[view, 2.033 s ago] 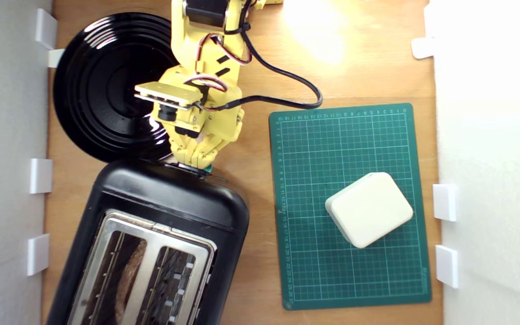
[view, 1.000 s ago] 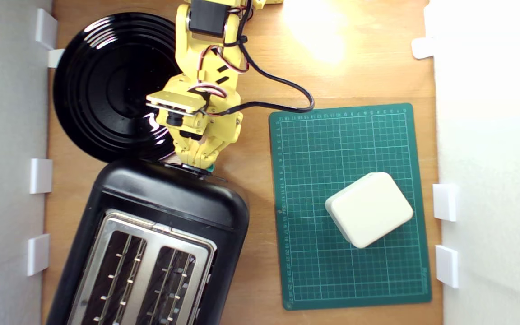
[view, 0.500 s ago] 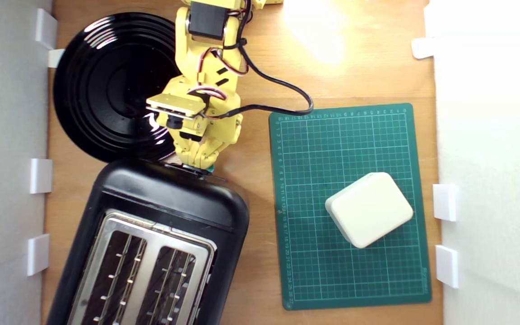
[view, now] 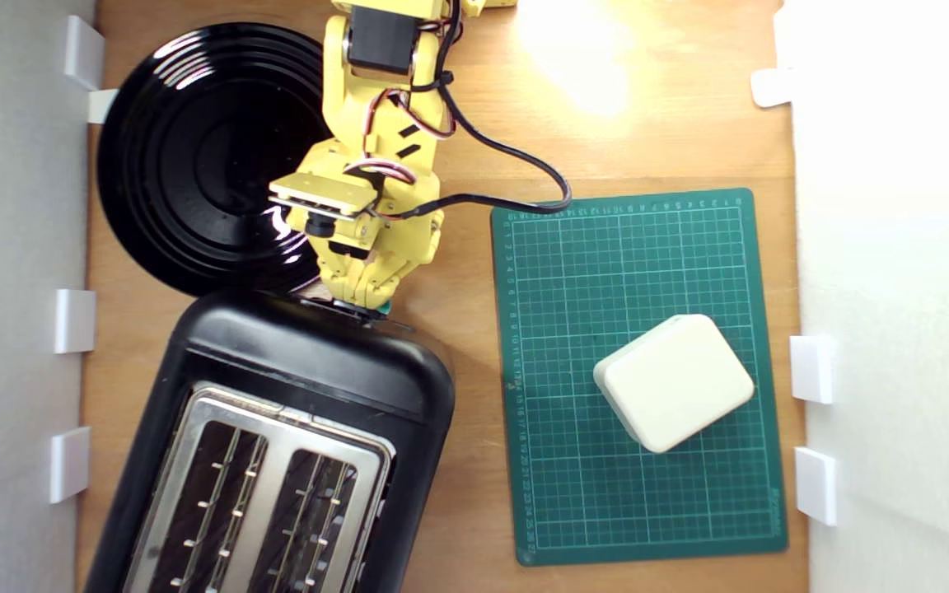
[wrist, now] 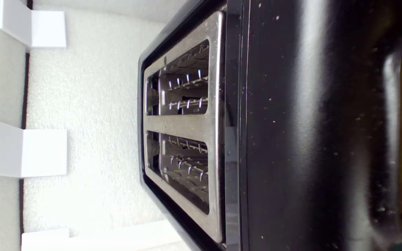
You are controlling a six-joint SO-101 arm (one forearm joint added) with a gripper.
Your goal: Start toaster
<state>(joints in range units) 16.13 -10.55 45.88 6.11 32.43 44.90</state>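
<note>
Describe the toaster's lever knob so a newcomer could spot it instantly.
Start at the big black toaster in the lower part of the exterior view's left. Follow its end nearest the round black plate, where the yellow gripper comes down. The lever knob peeks out just beneath the gripper: the only small teal-green spot on the black casing.

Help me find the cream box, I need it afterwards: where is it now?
In the exterior view, the cream box lies on the green cutting mat, lower right part, right of the toaster.
</note>
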